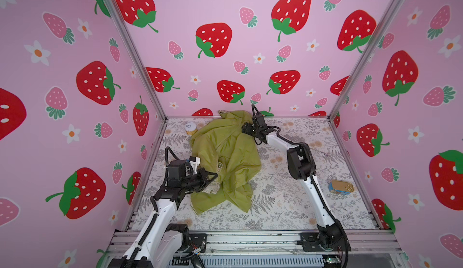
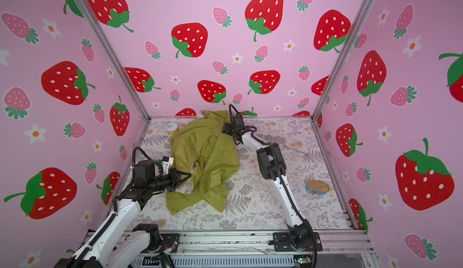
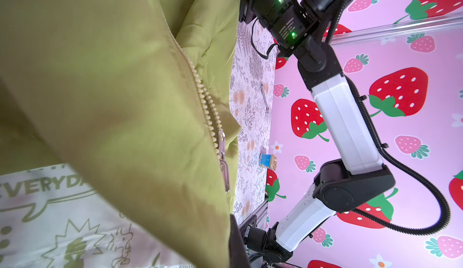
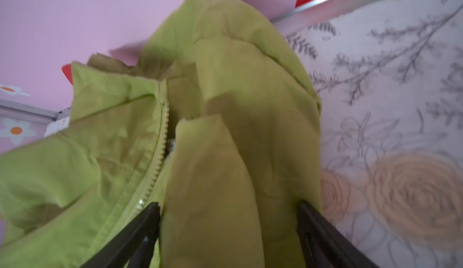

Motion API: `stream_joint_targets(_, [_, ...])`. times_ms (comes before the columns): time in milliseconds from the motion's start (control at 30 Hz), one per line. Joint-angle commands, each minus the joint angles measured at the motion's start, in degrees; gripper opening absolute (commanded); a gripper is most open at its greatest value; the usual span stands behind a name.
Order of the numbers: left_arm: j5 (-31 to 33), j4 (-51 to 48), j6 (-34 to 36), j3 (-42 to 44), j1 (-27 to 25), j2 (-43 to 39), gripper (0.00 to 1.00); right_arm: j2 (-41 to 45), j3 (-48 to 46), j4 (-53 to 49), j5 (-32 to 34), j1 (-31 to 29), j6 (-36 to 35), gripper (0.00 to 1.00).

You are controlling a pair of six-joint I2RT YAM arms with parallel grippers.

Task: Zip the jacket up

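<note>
The olive-green jacket (image 1: 225, 149) (image 2: 205, 149) lies crumpled on the floral table, running from the back wall toward the front. My left gripper (image 1: 214, 177) (image 2: 188, 176) is shut on its near lower edge, where cream printed lining (image 3: 50, 216) shows. One dark finger (image 3: 238, 244) presses the green fabric. The zipper teeth (image 3: 200, 91) end at the silver pull (image 3: 224, 169), low on the track. My right gripper (image 1: 245, 128) (image 4: 229, 219) stands open over the collar end, with a fold of fabric between its fingers (image 4: 147, 219). More zipper teeth (image 4: 160, 154) run beside that fold.
A gold-and-blue flat tin (image 1: 342, 186) (image 2: 317, 187) sits at the right edge. A small white-lidded jar (image 1: 191, 128) (image 2: 172, 127) stands at the back left, touching the jacket. A thin metal utensil (image 1: 323, 152) lies right of the right arm. Strawberry-print walls enclose three sides.
</note>
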State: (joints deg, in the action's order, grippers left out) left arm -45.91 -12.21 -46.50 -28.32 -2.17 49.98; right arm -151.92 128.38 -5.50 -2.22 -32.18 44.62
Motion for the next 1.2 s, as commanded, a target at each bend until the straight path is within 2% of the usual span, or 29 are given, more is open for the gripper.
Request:
stream_joint_targets(0, [-0.9,-0.6,0.6,0.7,0.3,-0.2,0.00,-3.0,3.3,0.4,-5.0,1.2,3.0,0.61])
stream_joint_targets(67, [-0.9,-0.8,0.8,0.7,0.3,0.2,0.00,-3.7,3.0,1.9,-6.7,1.9,3.9,0.43])
stream_joint_targets(200, [0.0,0.0,0.7,0.7,0.3,0.3,0.00,-0.7,-2.7,5.8,-8.2,3.8,3.5,0.00])
stream_joint_targets(367, [0.2,0.4,2.6,-2.1,0.3,3.9,0.00,13.8,-24.7,17.0,-5.5,7.6,1.9,0.00])
stream_joint_targets(500, [0.0,1.6,4.4,-4.9,0.3,8.4,0.00,26.7,-44.1,26.1,-4.3,13.0,3.0,0.00])
stream_joint_targets(600, [-0.7,3.6,4.6,-6.8,0.2,11.4,0.00,34.2,-54.7,29.2,-4.7,17.0,3.3,0.00])
stream_joint_targets(733, [-0.7,4.7,5.1,-9.4,0.1,13.8,0.00,41.7,-63.7,28.5,-2.6,19.9,2.4,0.00])
stream_joint_targets(867, [-0.7,5.8,4.6,-11.2,-0.3,15.4,0.00,46.4,-65.4,18.9,2.1,20.0,-0.1,0.00])
stream_joint_targets(900, [-0.7,6.4,4.4,-11.6,-0.4,15.5,0.00,47.5,-65.5,16.4,3.1,20.0,-0.6,0.04])
stream_joint_targets(1000, [-0.4,7.7,3.4,-12.1,-1.0,15.5,0.00,50.8,-64.8,9.4,6.7,18.7,-4.0,0.49])
stream_joint_targets(1067, [-0.5,7.8,3.3,-12.4,-1.1,15.5,0.00,53.1,-63.3,3.9,10.7,17.2,-6.6,0.64])
stream_joint_targets(1167, [-1.1,8.1,3.4,-12.2,-1.3,15.5,0.00,56.7,-60.7,-4.3,17.2,14.3,-9.2,0.75])
